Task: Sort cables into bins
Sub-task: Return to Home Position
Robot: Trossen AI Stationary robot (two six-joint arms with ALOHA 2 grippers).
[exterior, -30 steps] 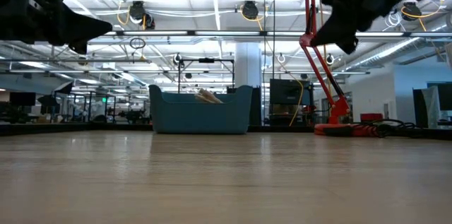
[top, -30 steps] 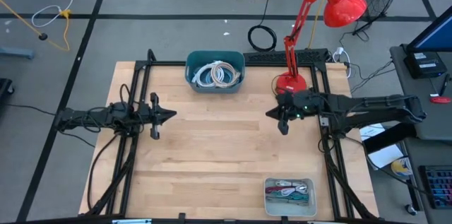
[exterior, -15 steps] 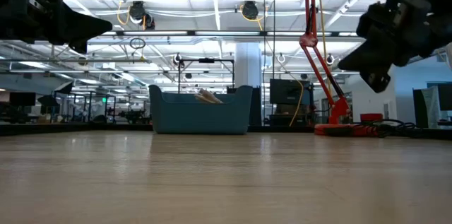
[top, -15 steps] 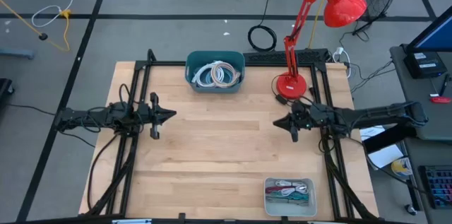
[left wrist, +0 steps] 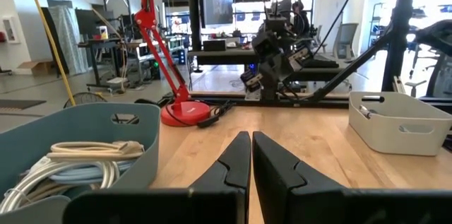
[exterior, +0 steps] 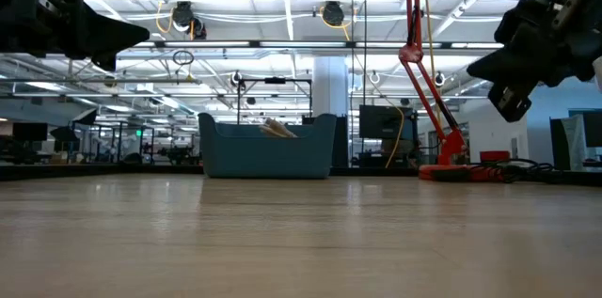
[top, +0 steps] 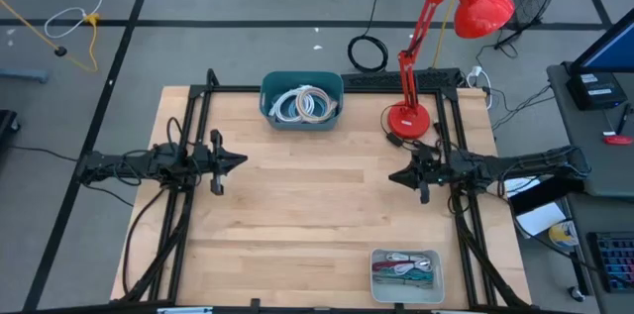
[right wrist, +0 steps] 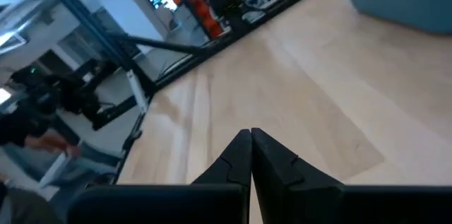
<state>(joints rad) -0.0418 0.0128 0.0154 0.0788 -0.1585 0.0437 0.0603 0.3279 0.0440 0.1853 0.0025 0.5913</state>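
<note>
Lying binned, cables [top: 305, 104] clear of jaws

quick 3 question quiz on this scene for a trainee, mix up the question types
1. True or false: the grey tray holds short coloured cables.
2. Which holds the pale coils? A) teal bin B) grey tray C) neither
3. Fill in: the left gripper and right gripper are both ___ and empty.

Key: 1 true; 2 A; 3 shut
</note>
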